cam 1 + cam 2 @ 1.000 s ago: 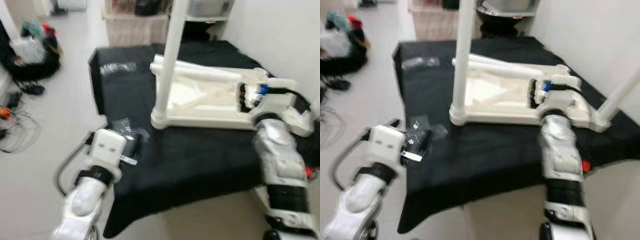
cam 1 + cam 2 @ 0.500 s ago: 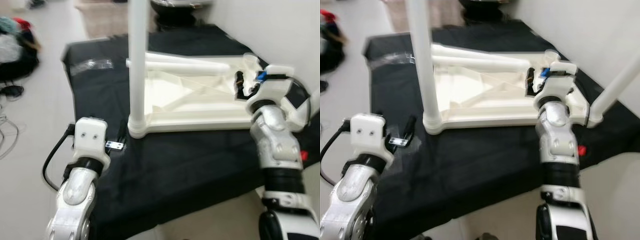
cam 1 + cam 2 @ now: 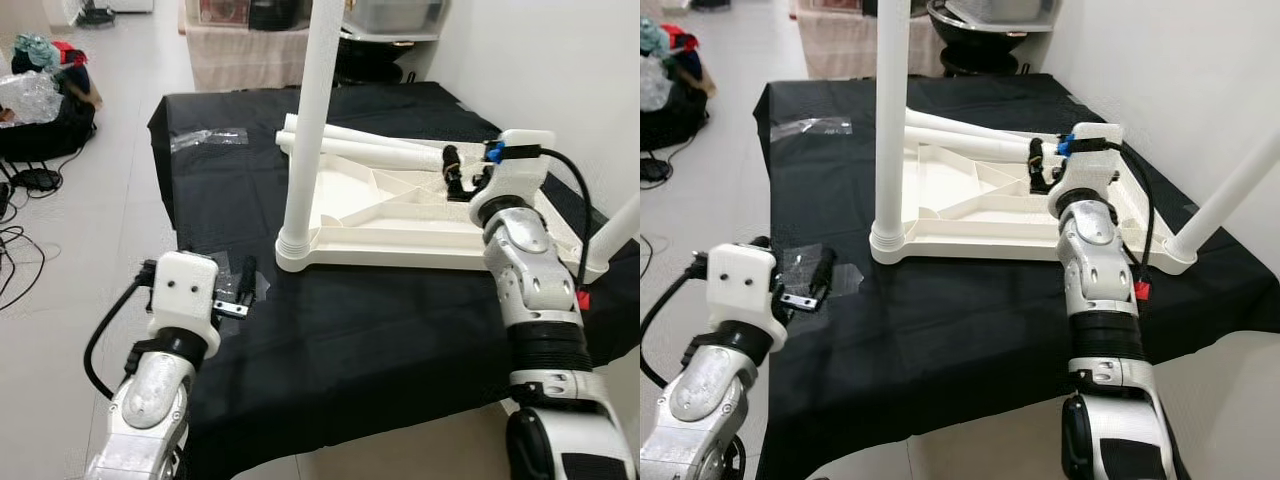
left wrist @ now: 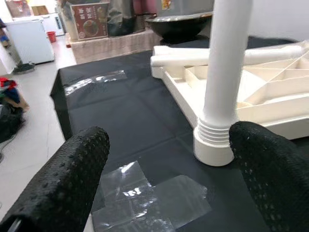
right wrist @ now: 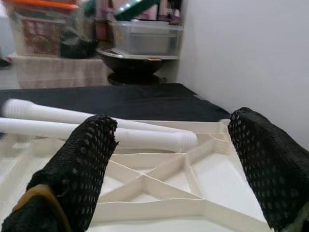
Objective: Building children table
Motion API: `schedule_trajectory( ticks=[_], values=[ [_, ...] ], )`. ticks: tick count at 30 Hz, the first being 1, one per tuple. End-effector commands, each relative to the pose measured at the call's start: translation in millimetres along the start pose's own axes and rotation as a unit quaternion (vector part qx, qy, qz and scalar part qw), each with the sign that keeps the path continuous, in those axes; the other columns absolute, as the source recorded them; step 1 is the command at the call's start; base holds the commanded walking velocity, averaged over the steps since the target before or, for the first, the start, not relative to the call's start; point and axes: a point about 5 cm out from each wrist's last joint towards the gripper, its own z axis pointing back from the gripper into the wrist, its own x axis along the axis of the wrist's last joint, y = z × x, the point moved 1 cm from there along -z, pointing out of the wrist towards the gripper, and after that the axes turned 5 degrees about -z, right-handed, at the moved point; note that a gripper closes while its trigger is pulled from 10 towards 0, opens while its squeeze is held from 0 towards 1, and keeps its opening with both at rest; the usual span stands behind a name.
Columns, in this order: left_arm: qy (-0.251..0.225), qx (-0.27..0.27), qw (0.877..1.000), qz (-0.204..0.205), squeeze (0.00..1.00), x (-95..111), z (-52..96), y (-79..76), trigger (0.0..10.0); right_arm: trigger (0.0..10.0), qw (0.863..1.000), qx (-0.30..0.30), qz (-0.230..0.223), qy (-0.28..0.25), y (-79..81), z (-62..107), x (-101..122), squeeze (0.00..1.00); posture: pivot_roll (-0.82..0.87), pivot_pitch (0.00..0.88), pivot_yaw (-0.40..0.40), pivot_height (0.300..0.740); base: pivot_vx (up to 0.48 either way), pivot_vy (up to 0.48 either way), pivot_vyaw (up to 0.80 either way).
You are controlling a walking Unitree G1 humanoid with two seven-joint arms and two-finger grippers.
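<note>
Your right gripper (image 5: pixel 169 159) hangs wide open over the upside-down white tabletop (image 3: pixel 980 200) on the black cloth (image 3: pixel 970 310). Your left gripper (image 4: pixel 169 169) is wide open too, above clear tape, near the upright leg (image 3: pixel 305 140).

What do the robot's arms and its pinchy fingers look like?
Both arms are shiny silver tubes with black bands at the joints and boxy white wrist blocks. The left gripper and right gripper each have two long black fingers with a bumpy, dotted skin. A black cable loops beside each wrist, and the right wrist shows a small blue bit.
</note>
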Motion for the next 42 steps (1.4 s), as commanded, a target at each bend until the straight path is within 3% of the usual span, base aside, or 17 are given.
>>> schedule_trajectory(
  ticks=[1,5,16,20,22,23,24,26,29,31,36,37,38,39,40,41,42],
  values=[
    [0.003,-0.008,1.0,0.005,0.0,0,3.1,-2.8,10.0,10.0,1.0,-0.011,0.008,-0.011,-1.8,-3.7,6,0.0,0.1,0.143,-0.114,0.74,0.0,0.0,0.8],
    [0.003,-0.019,1.0,0.008,0.0,0,4.1,-7.1,10.0,10.0,1.0,-0.026,0.006,-0.016,-4.4,-7.2,9,0.0,0.1,0.145,-0.113,0.74,0.0,0.0,0.8],
    [0.007,-0.03,0.999,0.009,0.0,-1,6.4,-11.7,10.0,10.0,0.996,-0.086,0.01,-0.011,-21.0,-12.3,11,0.0,0.1,0.151,-0.115,0.74,0.0,0.0,0.0],
    [0.007,-0.03,0.999,0.009,0.0,0,6.1,-12.1,10.0,10.0,0.998,-0.069,0.002,0.01,-21.4,-16.3,7,0.0,0.1,0.153,-0.114,0.74,0.0,0.0,0.0],
    [0.009,-0.033,0.999,0.012,0.0,-1,5.9,-13.0,10.0,10.0,0.999,-0.031,0.004,0.044,-16.2,-19.1,-1,0.0,0.1,0.154,-0.112,0.74,0.0,0.0,0.0],
    [0.012,-0.042,0.999,0.014,0.0,-2,6.3,-15.2,10.0,10.0,0.996,0.017,-0.01,0.086,-10.9,-20.1,-11,0.0,0.1,0.155,-0.113,0.74,0.0,0.0,0.0],
    [0.012,-0.042,0.999,0.014,0.0,-2,6.3,-15.2,10.0,10.0,0.996,0.017,-0.01,0.086,-10.9,-20.1,-11,0.0,0.1,0.155,-0.113,0.74,0.0,0.0,0.0],
    [0.029,-0.103,0.994,0.022,0.0,-7,14.0,-26.8,10.0,10.0,0.979,0.132,0.035,0.154,-10.3,-15.9,-27,0.0,0.1,0.161,-0.115,0.74,0.0,0.0,0.0],
    [0.036,-0.121,0.992,0.027,0.0,-9,17.6,-30.3,10.0,10.0,0.969,0.167,0.055,0.171,-13.4,-13.5,-30,0.0,0.1,0.164,-0.113,0.74,0.0,0.0,0.0],
    [0.04,-0.132,0.99,0.031,0.0,-10,20.8,-33.0,10.0,10.0,0.951,0.222,0.077,0.199,-20.8,-8.5,-31,0.0,0.1,0.164,-0.112,0.74,0.0,0.0,0.0],
    [0.04,-0.134,0.99,0.031,0.0,-11,21.0,-34.0,10.0,10.0,0.941,0.256,0.072,0.21,-22.7,-5.0,-31,0.0,0.1,0.164,-0.112,0.74,0.0,0.0,0.0],
    [0.042,-0.139,0.989,0.034,0.0,-11,21.2,-35.8,10.0,10.0,0.925,0.31,0.061,0.21,-21.3,0.7,-29,0.0,0.1,0.167,-0.111,0.74,0.0,0.0,0.0],
    [0.042,-0.139,0.989,0.034,0.0,-11,21.2,-35.8,10.0,10.0,0.925,0.31,0.061,0.21,-21.3,0.7,-29,0.0,0.1,0.167,-0.111,0.74,0.0,0.0,0.0],
    [0.042,-0.146,0.988,0.037,0.0,-11,21.6,-37.8,10.0,10.0,0.91,0.36,0.051,0.202,-18.4,5.5,-25,0.0,0.1,0.167,-0.11,0.74,0.0,0.0,0.0],
    [0.042,-0.146,0.988,0.037,0.0,-11,21.6,-37.8,10.0,10.0,0.91,0.36,0.051,0.202,-18.4,5.5,-25,0.0,0.1,0.167,-0.11,0.74,0.0,0.0,0.0],
    [0.041,-0.154,0.986,0.041,0.0,-10,22.5,-40.2,10.0,10.0,0.896,0.403,0.029,0.184,-12.5,7.4,-18,0.0,0.1,0.167,-0.11,0.74,0.0,0.0,0.0],
    [0.041,-0.154,0.986,0.041,0.0,-10,22.5,-40.2,10.0,10.0,0.896,0.403,0.029,0.184,-12.5,7.4,-18,0.0,0.1,0.167,-0.11,0.74,0.0,0.0,0.0]
  ],
)
